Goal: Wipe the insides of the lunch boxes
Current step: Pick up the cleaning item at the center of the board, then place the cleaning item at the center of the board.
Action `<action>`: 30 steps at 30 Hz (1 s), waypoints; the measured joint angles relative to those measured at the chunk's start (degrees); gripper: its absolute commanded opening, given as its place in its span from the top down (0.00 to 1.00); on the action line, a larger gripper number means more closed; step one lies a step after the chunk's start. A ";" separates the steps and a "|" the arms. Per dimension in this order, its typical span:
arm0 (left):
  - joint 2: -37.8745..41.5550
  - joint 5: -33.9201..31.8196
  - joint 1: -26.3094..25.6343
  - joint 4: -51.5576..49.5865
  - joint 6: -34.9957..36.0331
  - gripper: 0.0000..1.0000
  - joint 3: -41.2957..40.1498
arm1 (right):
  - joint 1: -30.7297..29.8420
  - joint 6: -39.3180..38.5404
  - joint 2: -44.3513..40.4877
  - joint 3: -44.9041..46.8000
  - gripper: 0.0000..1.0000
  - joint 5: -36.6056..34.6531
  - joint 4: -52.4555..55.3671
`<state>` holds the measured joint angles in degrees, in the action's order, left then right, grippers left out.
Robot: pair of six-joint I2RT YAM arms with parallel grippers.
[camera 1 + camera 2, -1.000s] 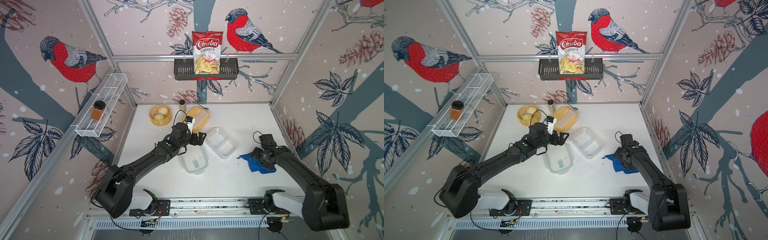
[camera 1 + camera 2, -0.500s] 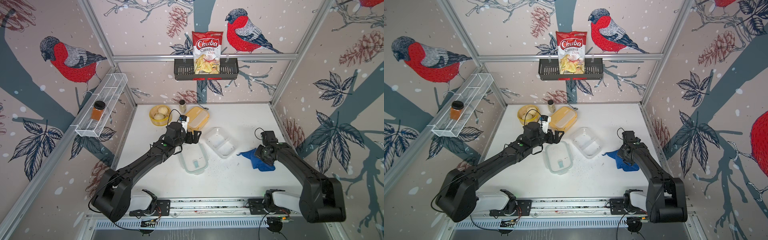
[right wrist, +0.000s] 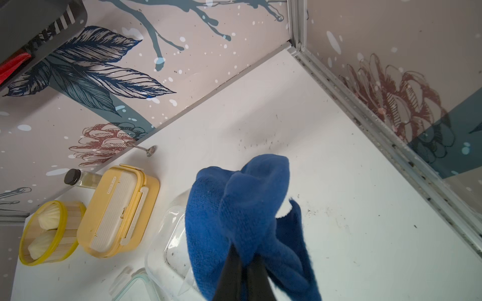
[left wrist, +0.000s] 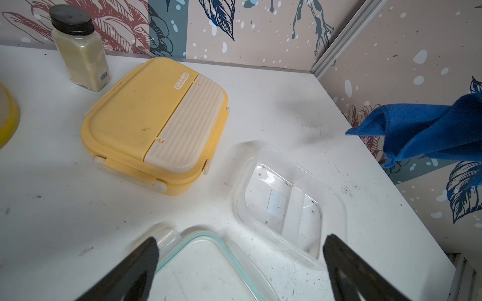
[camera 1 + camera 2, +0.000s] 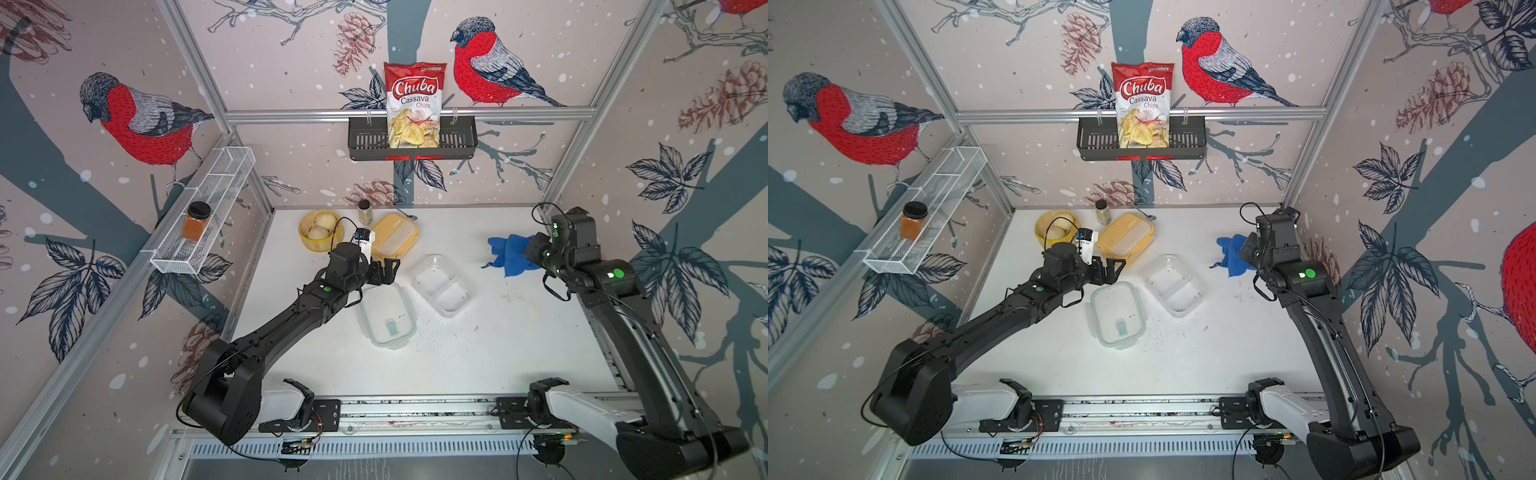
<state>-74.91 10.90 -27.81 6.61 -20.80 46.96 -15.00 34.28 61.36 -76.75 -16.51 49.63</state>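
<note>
The right gripper (image 3: 243,260) is pinched tight on a blue cloth (image 3: 242,208), its fingertips buried in the folds. The cloth hangs clear of the white table (image 5: 478,353), near the right wall. In the right wrist view it hides much of the clear lunch box (image 5: 442,284), which sits open mid-table, divided in two, with dark specks inside (too small to tell what they are). Just beside it lies its green-rimmed lid (image 5: 387,316), cut off by the frame edge in the left wrist view. The left gripper (image 4: 241,245) is over the lid's end nearer the yellow lunch box (image 5: 394,241), jaws spread wide, holding nothing. That box stands near the back wall with its lid on, so its inside is hidden. Beside it are a spice jar (image 5: 365,211) and a steamer basket (image 5: 320,230), and a spoon (image 5: 409,216) peeks from behind it
</note>
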 measured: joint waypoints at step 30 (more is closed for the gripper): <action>0.63 0.63 0.02 0.20 -0.24 0.02 -0.57 | -12.98 20.96 -13.99 40.41 0.34 11.15 1.05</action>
<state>-74.28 11.53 -27.79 6.81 -21.04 46.39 -27.99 55.24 47.37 -36.34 -5.37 50.68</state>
